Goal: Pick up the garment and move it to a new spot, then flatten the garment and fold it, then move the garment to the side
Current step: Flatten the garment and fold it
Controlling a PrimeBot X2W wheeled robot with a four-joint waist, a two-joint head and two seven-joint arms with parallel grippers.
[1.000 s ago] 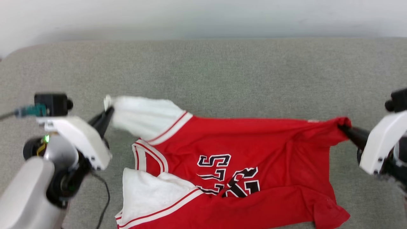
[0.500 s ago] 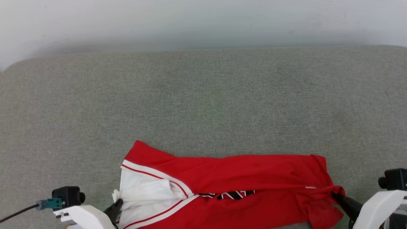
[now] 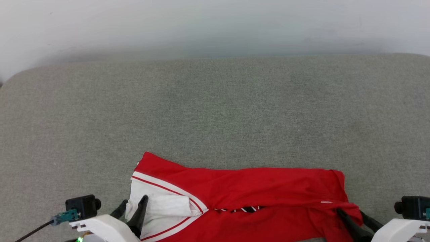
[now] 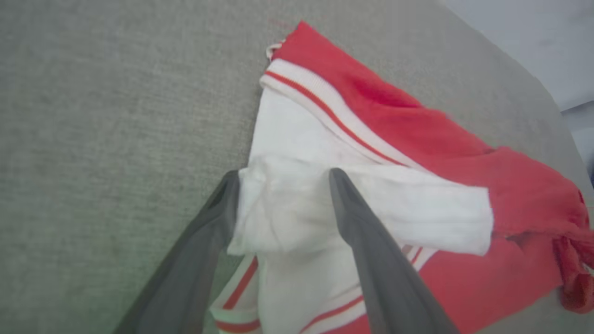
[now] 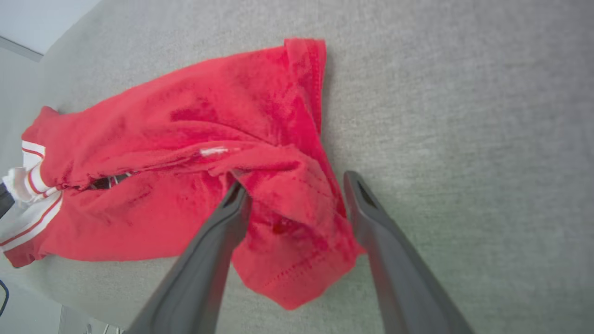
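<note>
The garment (image 3: 242,188), a red jersey with white sleeve panels and stripe trim, lies folded in a long band near the front edge of the grey surface. Only a sliver of its black-and-white print shows in the fold gap. My left gripper (image 3: 134,201) is open, its fingers straddling the bunched white sleeve (image 4: 287,208). My right gripper (image 3: 351,212) is open too, fingers either side of the red hem corner (image 5: 297,232). In the wrist views, the left gripper (image 4: 284,175) and the right gripper (image 5: 296,182) both show fabric lying loose between the fingers, not pinched.
The grey fabric surface (image 3: 215,111) stretches wide and bare behind the garment up to a pale wall (image 3: 215,23). Its rounded front edge (image 5: 69,301) runs just below the jersey. A black cable (image 3: 33,230) trails from my left wrist camera.
Both grippers carried the jersey's far edge toward the front, folding it over itself, then opened and let go of the sleeve and the hem corner. The head camera has also shifted.
</note>
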